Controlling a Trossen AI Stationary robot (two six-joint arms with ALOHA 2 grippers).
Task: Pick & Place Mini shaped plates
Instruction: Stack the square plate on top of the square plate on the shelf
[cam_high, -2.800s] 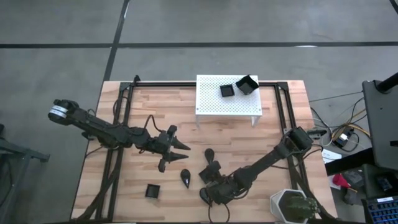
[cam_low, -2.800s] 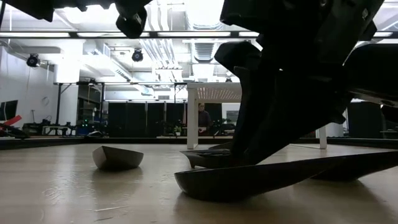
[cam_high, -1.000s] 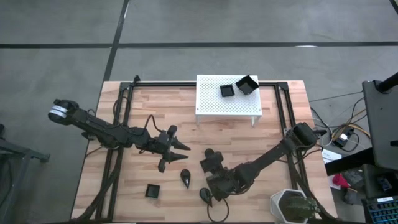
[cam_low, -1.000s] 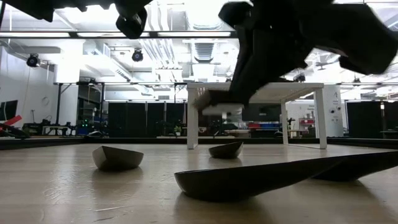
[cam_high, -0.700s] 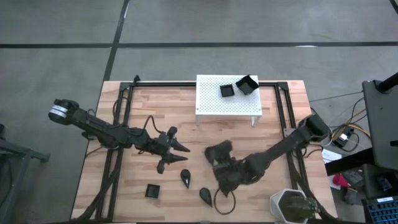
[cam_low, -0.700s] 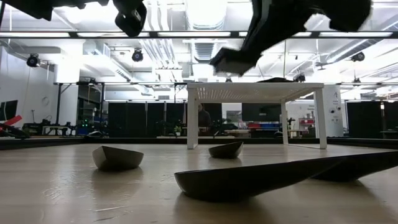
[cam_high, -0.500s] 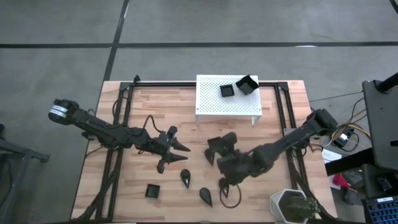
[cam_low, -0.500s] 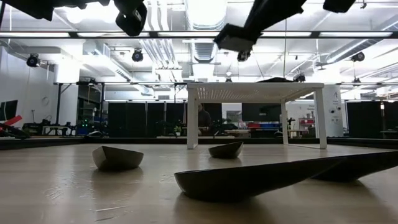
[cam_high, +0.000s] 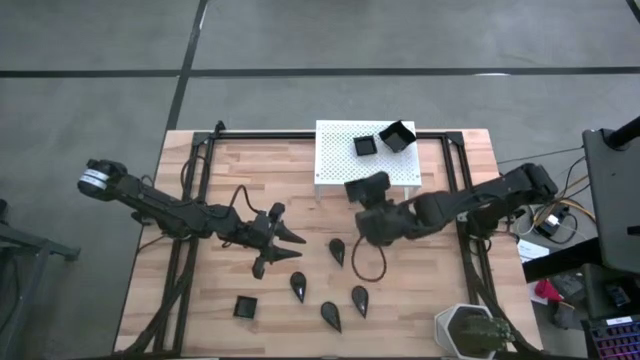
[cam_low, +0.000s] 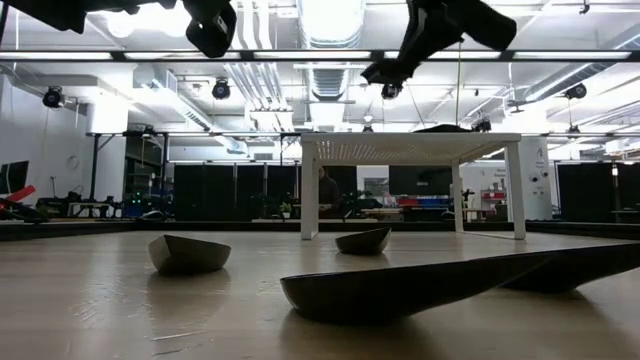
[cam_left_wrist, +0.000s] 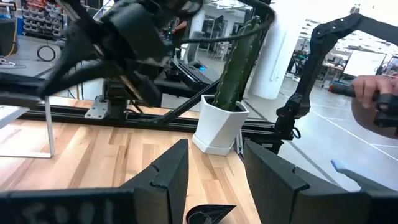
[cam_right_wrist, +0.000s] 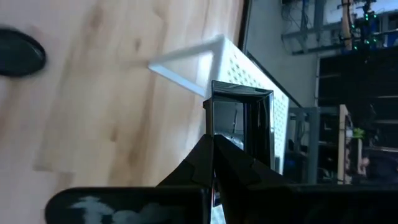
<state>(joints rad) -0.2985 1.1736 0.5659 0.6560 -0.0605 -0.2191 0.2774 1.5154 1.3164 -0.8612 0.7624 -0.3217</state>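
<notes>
My right gripper (cam_high: 368, 200) hangs above the table just in front of the white perforated stand (cam_high: 345, 160), shut on a small black square plate (cam_high: 356, 185). Two more square plates (cam_high: 365, 146) (cam_high: 397, 136) sit on the stand's top. Several teardrop plates (cam_high: 337, 250) (cam_high: 298, 287) and one square plate (cam_high: 245, 306) lie on the wood. My left gripper (cam_high: 288, 243) holds level at the table's middle left. It is open, with nothing between its fingers (cam_left_wrist: 165, 180). My right gripper pinches one side wall (cam_right_wrist: 214, 127) of the square plate between its two fingers (cam_right_wrist: 205, 163). The fingers slant down from the table's right toward the stand. The plate (cam_low: 385, 72) sticks out beyond the fingertips, tilted and lifted clear of the table.
A white pot with a green plant (cam_high: 470, 330) stands at the near right corner. Black rails run along the table's left and right sides. A teardrop plate (cam_left_wrist: 208, 214) lies just below my left gripper. Bare wood lies in front of the stand's legs (cam_low: 308, 190).
My right gripper has risen and gone toward the table's far edge, from above the teardrop plates near the front to just before the white stand. It carries the square plate with it, now shut and tipping further downward. The plates on the table have kept still.
</notes>
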